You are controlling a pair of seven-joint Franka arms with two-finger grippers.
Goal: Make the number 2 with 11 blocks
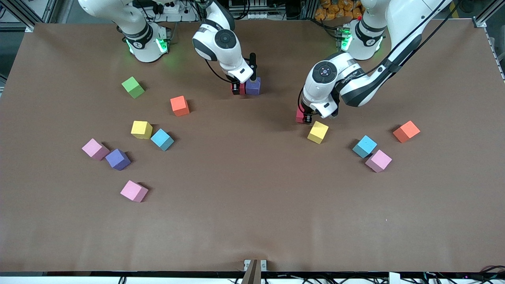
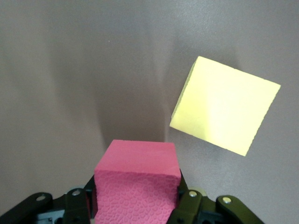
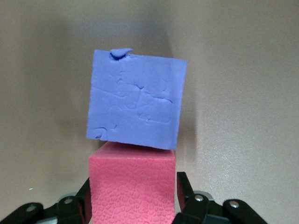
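My right gripper (image 1: 239, 86) is opening around a red block (image 1: 242, 89), low at the table and pressed against a purple block (image 1: 253, 86). The right wrist view shows the red block (image 3: 132, 186) touching the purple one (image 3: 135, 105). My left gripper (image 1: 304, 116) is shut on a second red block (image 1: 300, 116), low beside a yellow block (image 1: 318, 132). The left wrist view shows that red block (image 2: 138, 186) apart from the yellow one (image 2: 224, 105). Other blocks lie scattered; no digit shape shows.
Toward the right arm's end lie an orange (image 1: 180, 105), yellow (image 1: 141, 129), light blue (image 1: 162, 139), purple (image 1: 117, 159) and two pink blocks (image 1: 95, 149) (image 1: 134, 191), plus a green cube (image 1: 133, 87). Toward the left arm's end lie orange (image 1: 406, 131), light blue (image 1: 364, 146) and pink (image 1: 378, 160) blocks.
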